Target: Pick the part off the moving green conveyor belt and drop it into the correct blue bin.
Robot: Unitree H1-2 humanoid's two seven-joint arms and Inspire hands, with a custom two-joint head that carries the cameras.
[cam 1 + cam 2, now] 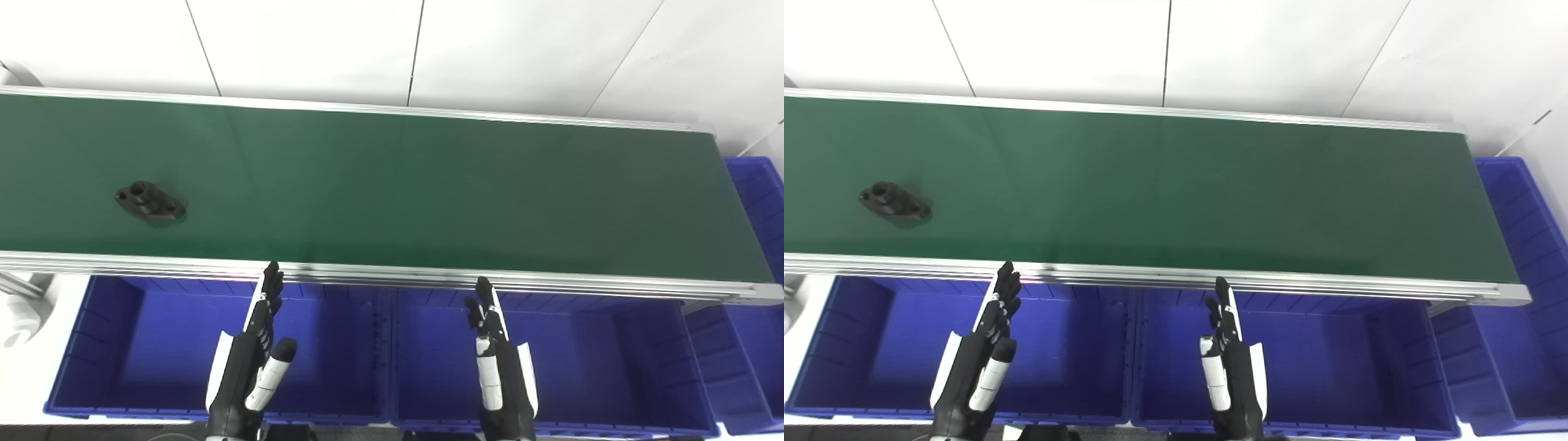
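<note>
Fingers (269,294) of the left hand (248,361) and right hand (499,367) are straight, apart, holding nothing, above the blue bins (110,343). Far left on the conveyor belt (429,184) lies the black part (150,203), probably a flanged fitting. Waiting step; next, the left hand reaches over and grasps it.

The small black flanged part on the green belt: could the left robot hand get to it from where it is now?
Probably yes. The small black flanged part lies alone on the green conveyor belt, nothing around it. The left robot hand hangs open over a blue plastic bin, short of the belt.
</note>
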